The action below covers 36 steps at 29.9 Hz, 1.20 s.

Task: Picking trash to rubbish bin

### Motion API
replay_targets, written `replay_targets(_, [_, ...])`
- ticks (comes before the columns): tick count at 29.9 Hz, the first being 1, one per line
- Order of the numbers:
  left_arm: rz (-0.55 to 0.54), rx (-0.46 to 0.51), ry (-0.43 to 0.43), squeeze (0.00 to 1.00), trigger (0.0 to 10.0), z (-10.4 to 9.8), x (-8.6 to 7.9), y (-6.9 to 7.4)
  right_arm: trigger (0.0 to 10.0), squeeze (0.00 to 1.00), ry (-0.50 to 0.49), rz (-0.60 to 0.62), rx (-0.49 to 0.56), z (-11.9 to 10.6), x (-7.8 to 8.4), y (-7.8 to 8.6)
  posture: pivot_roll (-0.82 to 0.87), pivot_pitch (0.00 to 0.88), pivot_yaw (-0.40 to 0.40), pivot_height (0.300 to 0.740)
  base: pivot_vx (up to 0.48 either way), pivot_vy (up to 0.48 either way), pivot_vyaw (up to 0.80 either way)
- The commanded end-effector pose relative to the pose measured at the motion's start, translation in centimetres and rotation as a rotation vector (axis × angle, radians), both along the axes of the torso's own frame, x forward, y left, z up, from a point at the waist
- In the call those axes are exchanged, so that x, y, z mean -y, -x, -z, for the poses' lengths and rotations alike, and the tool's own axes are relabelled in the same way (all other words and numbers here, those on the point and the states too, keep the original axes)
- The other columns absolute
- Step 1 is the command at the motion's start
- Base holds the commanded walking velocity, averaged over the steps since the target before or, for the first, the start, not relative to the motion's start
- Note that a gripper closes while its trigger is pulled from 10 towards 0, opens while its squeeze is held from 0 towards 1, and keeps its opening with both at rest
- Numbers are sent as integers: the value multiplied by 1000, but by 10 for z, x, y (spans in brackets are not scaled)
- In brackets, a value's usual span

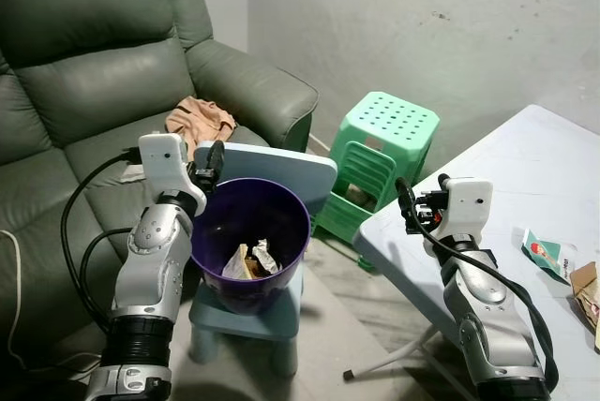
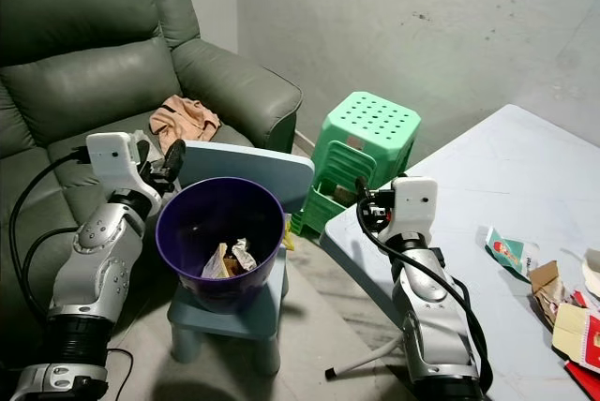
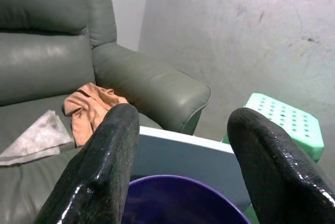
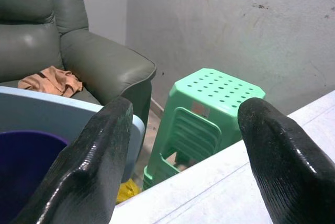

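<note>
A purple rubbish bin (image 1: pixel 281 202) stands on the seat of a small light-blue chair (image 1: pixel 272 165); crumpled wrappers (image 1: pixel 251 259) lie at its bottom. My left gripper (image 1: pixel 214 161) hovers at the bin's rim on the sofa side, open and empty, as the left wrist view shows over the bin (image 3: pixel 183 195). At the near corner of the white table (image 1: pixel 506 171) is my right gripper (image 1: pixel 409 200), also open and empty. Further right on the table lie a green-and-white packet (image 2: pixel 506 251), torn cardboard (image 2: pixel 547 284) and red and yellow wrappers (image 2: pixel 581 335).
A grey-green sofa (image 1: pixel 84 73) fills the left, with an orange cloth (image 1: pixel 199 118) and a grey cloth (image 3: pixel 39 135) on its seat. Stacked green plastic stools (image 1: pixel 380 157) stand between the chair and the table. A bare wall is behind. The table's leg (image 1: pixel 394 356) reaches the floor.
</note>
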<state>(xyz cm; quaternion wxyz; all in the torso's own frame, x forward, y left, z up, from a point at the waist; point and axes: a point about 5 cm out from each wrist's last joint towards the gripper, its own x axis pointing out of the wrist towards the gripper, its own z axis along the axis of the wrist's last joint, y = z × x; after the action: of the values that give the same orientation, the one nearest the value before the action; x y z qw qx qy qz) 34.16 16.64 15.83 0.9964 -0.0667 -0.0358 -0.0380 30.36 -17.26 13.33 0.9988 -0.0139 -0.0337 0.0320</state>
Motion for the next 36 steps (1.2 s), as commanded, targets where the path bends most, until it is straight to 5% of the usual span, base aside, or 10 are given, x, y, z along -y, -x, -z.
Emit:
replay_targets(1, [26,10,-10,0,10000,-4,4,-2,10000,0,7,21,8,-2,4,1,-76,1,-59,740,0,0,-700])
replay_targets(15, [67,1,-2,0,10000,-4,8,-2,10000,0,8,24,6,-2,1,1,-73,12,-61,740,0,-206,-692])
replay_targets(36, [33,-24,51,0,10000,-2,6,-2,10000,0,17,32,-6,-1,3,3,-78,30,-70,740,0,0,-682])
